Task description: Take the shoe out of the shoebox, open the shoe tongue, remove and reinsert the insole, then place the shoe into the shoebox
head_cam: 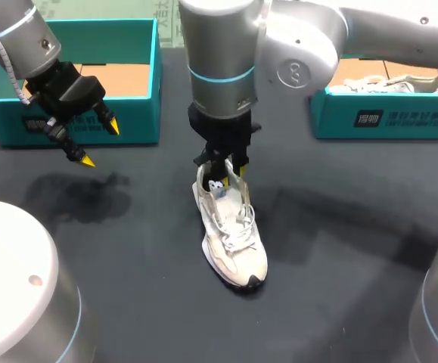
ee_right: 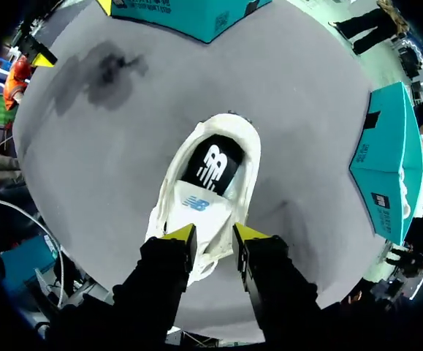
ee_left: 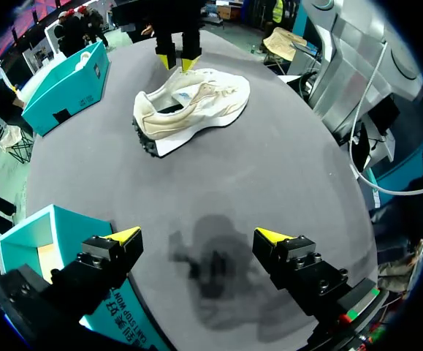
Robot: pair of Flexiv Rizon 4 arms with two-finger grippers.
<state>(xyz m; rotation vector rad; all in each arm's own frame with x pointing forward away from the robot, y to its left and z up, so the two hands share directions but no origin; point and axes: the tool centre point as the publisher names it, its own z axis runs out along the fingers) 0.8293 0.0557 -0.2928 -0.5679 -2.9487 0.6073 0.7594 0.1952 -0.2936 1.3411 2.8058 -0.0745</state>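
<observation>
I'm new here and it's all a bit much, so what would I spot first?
The white shoe lying in the middle of the dark table, with the right gripper opening at its tongue. Next, the left gripper, hanging open with its yellow tips in front of the teal shoebox at the table's far left; a second teal shoebox sits at the far right.

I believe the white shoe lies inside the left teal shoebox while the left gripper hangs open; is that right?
Not quite: the head view shows the white shoe on the table, outside the left teal shoebox. The left gripper does hang open.
</observation>
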